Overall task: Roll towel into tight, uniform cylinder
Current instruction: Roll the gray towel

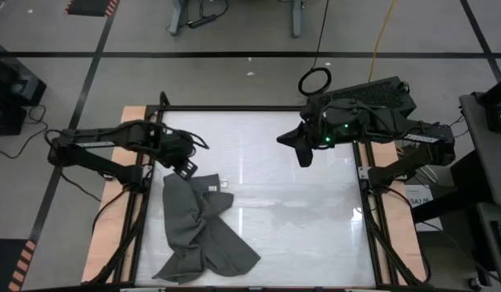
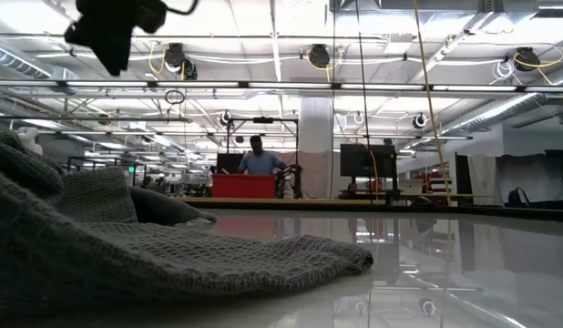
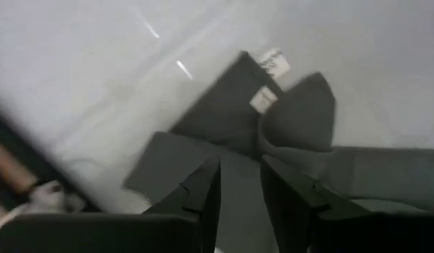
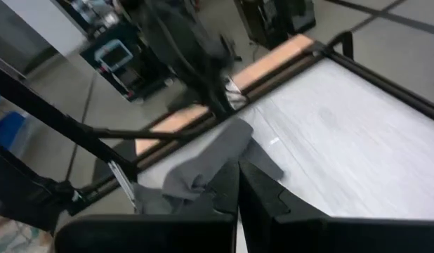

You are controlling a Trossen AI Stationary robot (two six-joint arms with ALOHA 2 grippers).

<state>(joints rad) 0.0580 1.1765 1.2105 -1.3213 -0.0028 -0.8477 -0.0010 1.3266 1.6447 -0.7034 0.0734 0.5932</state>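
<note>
The towel (image 1: 200,231) lies crumpled and unrolled on the left half of my worktop (image 1: 299,219), near its front edge. Its long axis runs on a slant, from a narrow end with the small white tag (image 1: 213,187) near the left rim out to a wider spread toward the front middle.

My left gripper (image 1: 186,168) hangs just over that narrow tagged end. In the left wrist view my left fingers (image 3: 203,193) stand a little apart with nothing between them, and the cloth lies straight ahead of and under the tips. So this arm is plainly the nearer one, and the cloth runs away from it toward the front.

My right gripper (image 1: 303,156) waits well apart from the towel, raised over the far right part of the worktop, fingers clenched on nothing.

Before any rolling, I judge the cloth needs spreading flat.
</note>
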